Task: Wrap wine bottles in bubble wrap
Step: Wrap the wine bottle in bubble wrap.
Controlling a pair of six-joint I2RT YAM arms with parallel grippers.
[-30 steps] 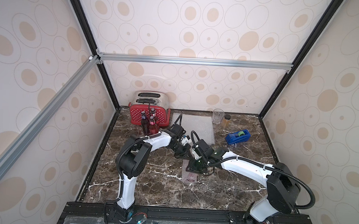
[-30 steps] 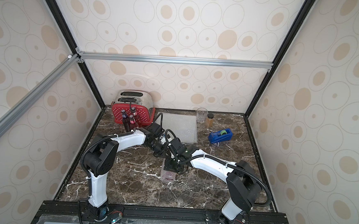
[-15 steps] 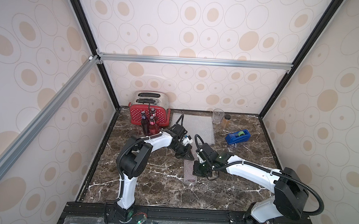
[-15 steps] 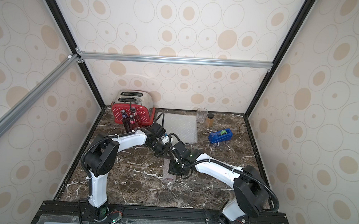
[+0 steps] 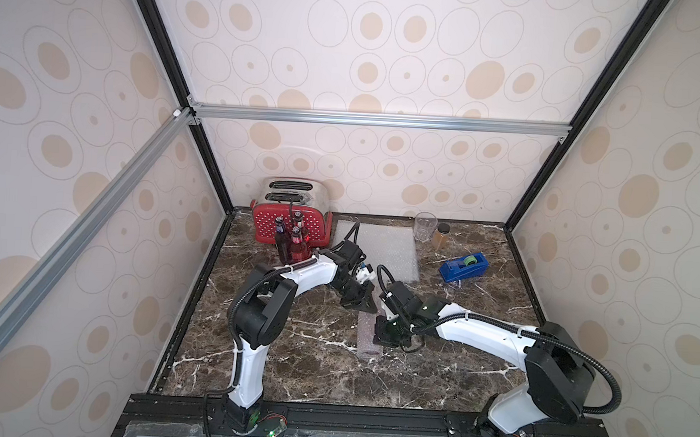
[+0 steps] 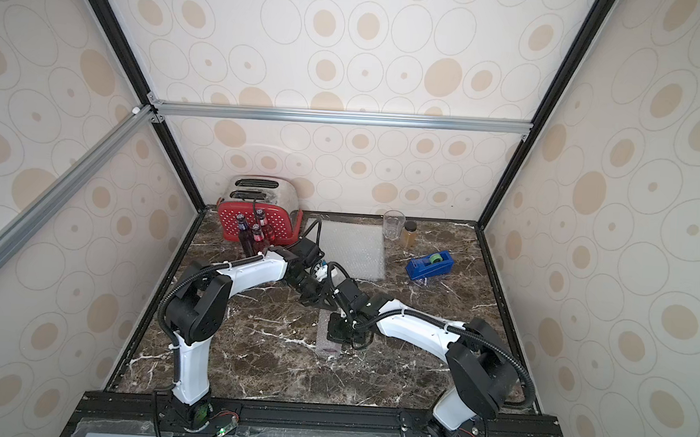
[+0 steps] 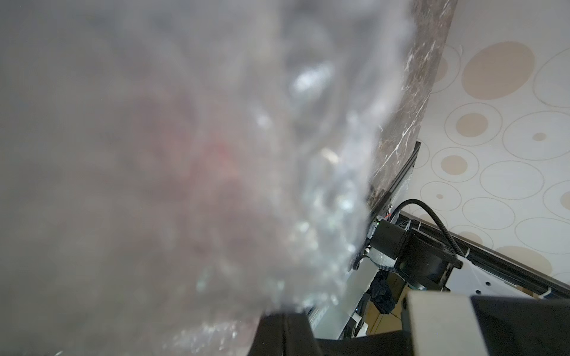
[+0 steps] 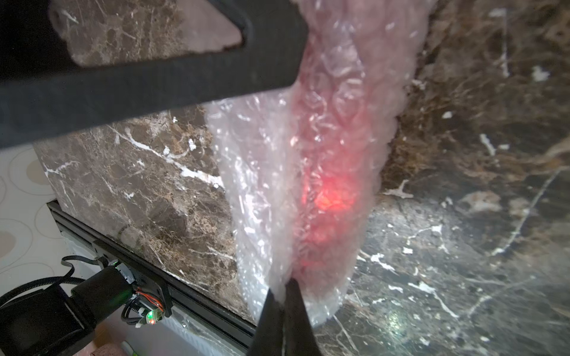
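**Wrapping in progress, seen from above and from both wrists.** One bottle [image 5: 367, 343] is shown lying on its side near the middle of the counter [image 5: 310, 371], rolled inside bubble wrap [image 8: 256, 185]. Its red liquid is seen glowing through the wrap in the right wrist view. The roll is laid lengthwise, with one end toward the front of the counter and the other toward the back.

The right gripper [image 8: 283, 296] is closed on a loose edge of the bubble wrap, which is pinched between its fingertips just beside the bottle. In both top views this gripper is seen against the roll's middle.

The left gripper [image 5: 363, 303] is placed at the back end of the roll, touching the wrap, with its jaws closed. Whether a fold is pinched there cannot be told, since the left wrist view is filled by blurred wrap.

Three further bottles [image 5: 292, 243] are stood upright at the back left, near a toaster [image 5: 289, 191]; one is purple and the others red. A flat sheet [image 5: 379, 250] of bubble wrap is spread at the back centre, apart from the roll. A glass [image 5: 425, 226], a jar [image 5: 441, 235] and a blue tape dispenser [image 5: 464, 268] are set at the back right.
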